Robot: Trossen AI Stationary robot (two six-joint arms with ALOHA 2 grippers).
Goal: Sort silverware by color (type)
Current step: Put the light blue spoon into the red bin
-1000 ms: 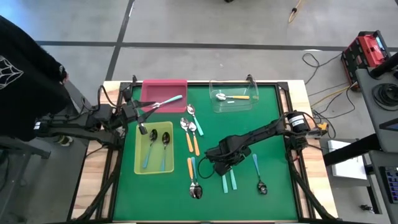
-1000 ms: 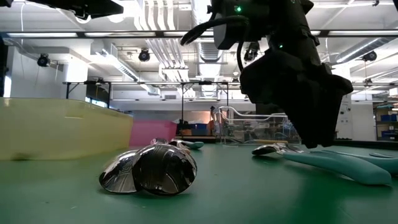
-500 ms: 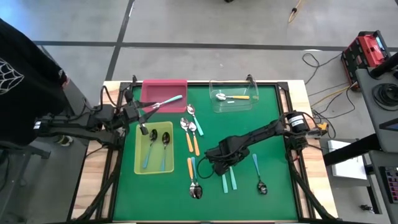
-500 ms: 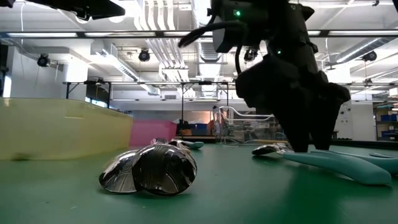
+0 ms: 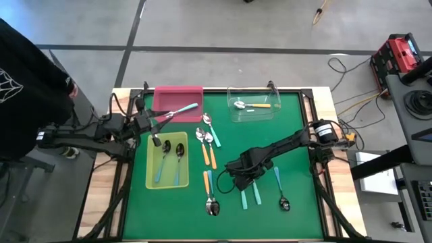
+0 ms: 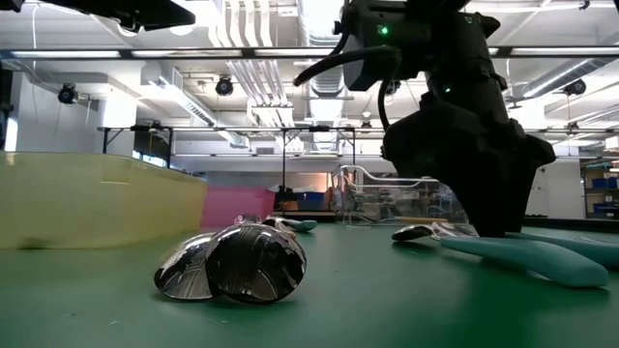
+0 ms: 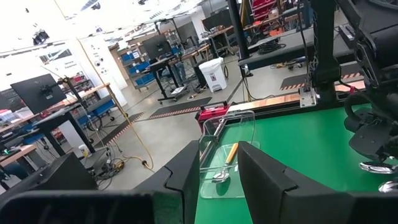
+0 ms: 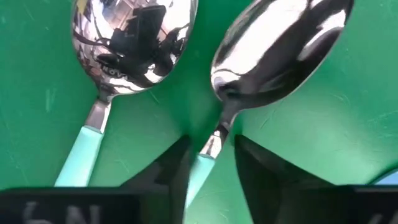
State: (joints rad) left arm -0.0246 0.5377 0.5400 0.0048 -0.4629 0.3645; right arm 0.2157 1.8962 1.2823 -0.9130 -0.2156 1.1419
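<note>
right gripper (image 5: 233, 181): fingers have just narrowed astride a teal spoon (image 8: 273, 53) neck at lower centre; pickup starting.
left gripper (image 5: 154, 130): fingers are part open and empty.

1. Left arm (image 5: 88, 131): matte black jointed links, loose black cables looped near its wrist.
2. Right arm (image 5: 283, 145): matte black tapered links, round black joint housing with a white-ringed cap, orange tag beside its base.
3. Right arm's wrist block, low view: bulky black casing, small green indicator light (image 6: 384, 30), curved black cable.
4. Wrist-view fingers (image 7: 264, 186): dark, flat, angular plastic.
</note>
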